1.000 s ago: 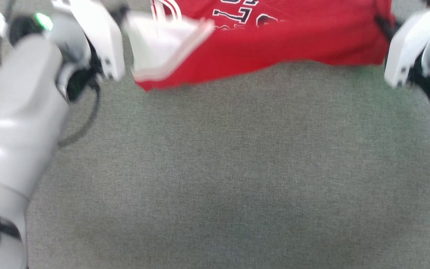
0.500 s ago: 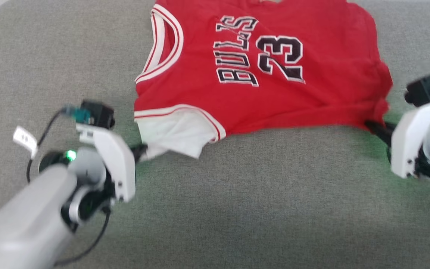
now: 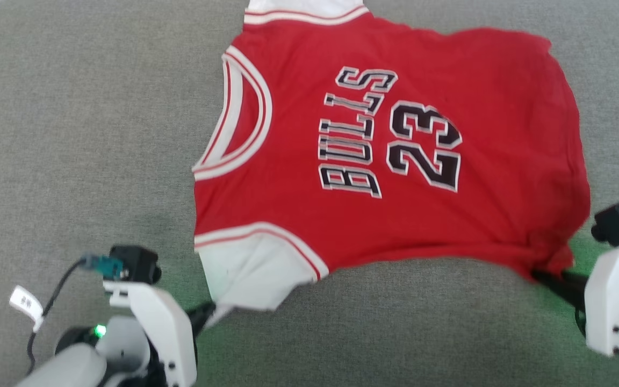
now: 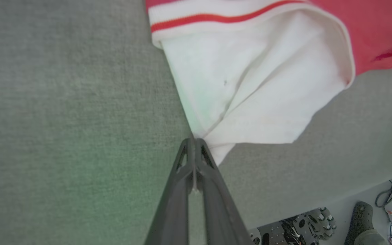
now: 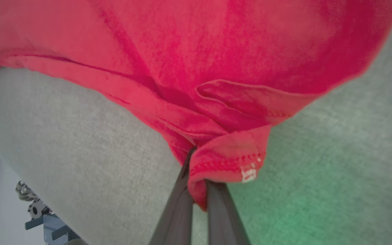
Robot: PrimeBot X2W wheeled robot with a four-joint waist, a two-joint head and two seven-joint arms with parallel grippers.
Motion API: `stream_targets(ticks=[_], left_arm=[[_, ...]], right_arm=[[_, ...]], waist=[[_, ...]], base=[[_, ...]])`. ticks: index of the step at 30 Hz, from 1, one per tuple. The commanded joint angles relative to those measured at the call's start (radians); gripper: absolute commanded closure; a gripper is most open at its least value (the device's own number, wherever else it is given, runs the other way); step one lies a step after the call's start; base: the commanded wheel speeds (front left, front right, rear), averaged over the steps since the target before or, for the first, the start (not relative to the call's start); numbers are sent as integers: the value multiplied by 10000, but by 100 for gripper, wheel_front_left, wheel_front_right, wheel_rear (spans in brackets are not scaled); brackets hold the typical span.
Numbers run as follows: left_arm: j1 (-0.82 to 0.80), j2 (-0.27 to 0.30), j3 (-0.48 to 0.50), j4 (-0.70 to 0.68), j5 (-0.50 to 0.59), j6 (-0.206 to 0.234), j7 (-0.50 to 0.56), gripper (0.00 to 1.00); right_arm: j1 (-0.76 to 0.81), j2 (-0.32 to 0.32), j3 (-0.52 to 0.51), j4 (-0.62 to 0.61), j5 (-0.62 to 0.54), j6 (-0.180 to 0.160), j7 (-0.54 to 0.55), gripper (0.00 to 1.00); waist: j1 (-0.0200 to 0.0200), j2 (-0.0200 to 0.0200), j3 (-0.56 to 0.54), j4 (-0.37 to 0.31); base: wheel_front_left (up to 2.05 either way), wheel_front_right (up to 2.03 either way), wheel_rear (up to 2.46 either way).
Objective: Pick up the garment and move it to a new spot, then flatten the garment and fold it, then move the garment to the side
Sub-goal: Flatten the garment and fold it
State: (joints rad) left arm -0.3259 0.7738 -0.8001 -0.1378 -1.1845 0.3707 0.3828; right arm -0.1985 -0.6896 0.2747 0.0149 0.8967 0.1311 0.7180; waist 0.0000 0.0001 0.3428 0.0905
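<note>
Garment (image 3: pixel 395 161) dragged toward surface's (image 3: pixel 73 134) near edge, seemingly flat, left fingers (image 4: pixel 177 204) clenched on white sleeve (image 4: pixel 250 85), right fingers (image 5: pixel 175 221) pinching red hem (image 5: pixel 230 160)

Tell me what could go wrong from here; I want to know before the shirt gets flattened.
1. The left gripper pinches only the very tip of the white sleeve; a tug could slip it free.
2. The right gripper grips a bunched, folded-over hem corner of the shirt, so wrinkles there may stay once it's laid flat.
</note>
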Motion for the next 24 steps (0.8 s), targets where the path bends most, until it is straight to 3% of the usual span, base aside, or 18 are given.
stream_targets(ticks=[1,10,16,24], left_arm=[[268,71,43,-130,-108,143,-46,100],[1535,543,-147,-1134,-559,916,199,100],[1318,928,187,-1700,-294,1009,-72,100],[-181,2008,834,-2444,559,877,256,100]], right_arm=[[546,-23,79,3,44,-7,289,100],[2012,-256,-389,-1134,603,-7,1277,100],[2334,37,-973,-1457,593,-7,1098,100],[1910,663,-1769,-2134,139,-6,581,100]], waist=[[0,-1,-5,-9],[0,-1,-108,-97],[0,-1,-225,-163],[0,-1,-259,-476]], base=[[0,0,0],[0,0,0],[0,0,0],[0,0,0]])
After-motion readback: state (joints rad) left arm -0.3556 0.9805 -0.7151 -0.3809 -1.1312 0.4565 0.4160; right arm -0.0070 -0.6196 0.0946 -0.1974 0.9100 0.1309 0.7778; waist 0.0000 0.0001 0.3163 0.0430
